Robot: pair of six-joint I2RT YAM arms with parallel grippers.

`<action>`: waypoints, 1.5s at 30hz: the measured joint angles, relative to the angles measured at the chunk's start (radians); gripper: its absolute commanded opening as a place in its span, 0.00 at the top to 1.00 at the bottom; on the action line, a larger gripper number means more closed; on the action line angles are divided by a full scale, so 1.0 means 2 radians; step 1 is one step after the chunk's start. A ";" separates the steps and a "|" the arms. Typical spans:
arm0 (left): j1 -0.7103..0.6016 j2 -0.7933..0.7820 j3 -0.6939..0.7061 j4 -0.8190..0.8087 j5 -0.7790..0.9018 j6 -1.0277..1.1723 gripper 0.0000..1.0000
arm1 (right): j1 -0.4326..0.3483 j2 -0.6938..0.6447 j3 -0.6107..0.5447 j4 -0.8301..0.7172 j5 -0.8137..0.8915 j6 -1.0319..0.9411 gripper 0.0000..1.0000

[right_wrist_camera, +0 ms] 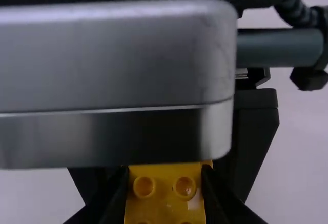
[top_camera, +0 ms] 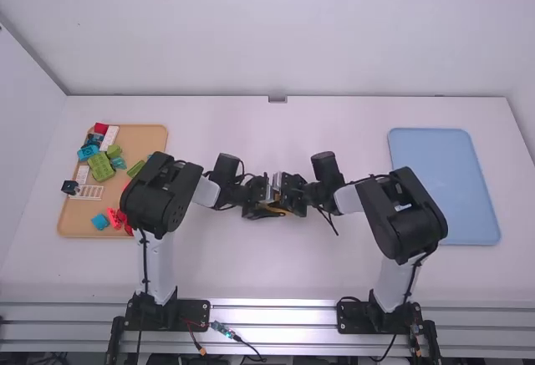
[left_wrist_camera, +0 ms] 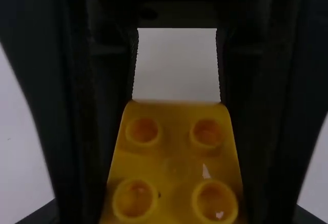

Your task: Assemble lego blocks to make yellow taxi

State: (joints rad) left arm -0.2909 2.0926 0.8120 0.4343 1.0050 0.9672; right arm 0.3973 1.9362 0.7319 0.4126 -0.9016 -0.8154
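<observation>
- High view: white table (top_camera: 334, 269).
- Blue tray (top_camera: 443, 190), right.
- Tan tray (top_camera: 150, 135) of mixed blocks, left.
- Right gripper (top_camera: 290, 200), mid-table; clamped on the yellow block.
- Left gripper (top_camera: 258, 202), close beside; also clamped on the yellow block.
- Yellow block (left_wrist_camera: 177, 157), studded, between grippers.

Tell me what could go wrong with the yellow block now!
The yellow block might slip or twist, because the right gripper pinches it from its two sides. The left gripper also holds it, right up close, so the two could bump and knock the block loose. If it fell, it might bounce on the table.
</observation>
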 measured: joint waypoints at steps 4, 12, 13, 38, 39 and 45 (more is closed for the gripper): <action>0.000 0.000 0.000 -0.001 0.000 0.001 0.77 | 0.000 0.000 0.000 0.000 -0.001 -0.004 1.00; 0.000 0.000 0.000 -0.003 0.001 0.003 0.81 | 0.000 0.000 0.005 -0.013 -0.006 -0.015 1.00; 0.000 0.000 0.000 -0.003 0.002 0.003 0.81 | 0.001 0.000 0.008 -0.021 -0.006 -0.020 1.00; 0.009 0.000 0.000 0.000 -0.002 0.000 0.87 | -0.006 0.035 0.045 -0.039 -0.046 -0.028 1.00; 0.009 0.000 0.000 0.000 -0.002 0.000 0.85 | -0.010 0.035 0.045 -0.039 -0.048 -0.027 1.00; 0.009 0.000 0.000 -0.001 -0.002 0.001 0.86 | -0.015 0.036 0.047 -0.047 -0.046 -0.014 1.00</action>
State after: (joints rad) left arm -0.2729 2.0926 0.8124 0.4320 1.0008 0.9684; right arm 0.3664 2.0090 0.8257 0.3183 -0.9932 -0.8440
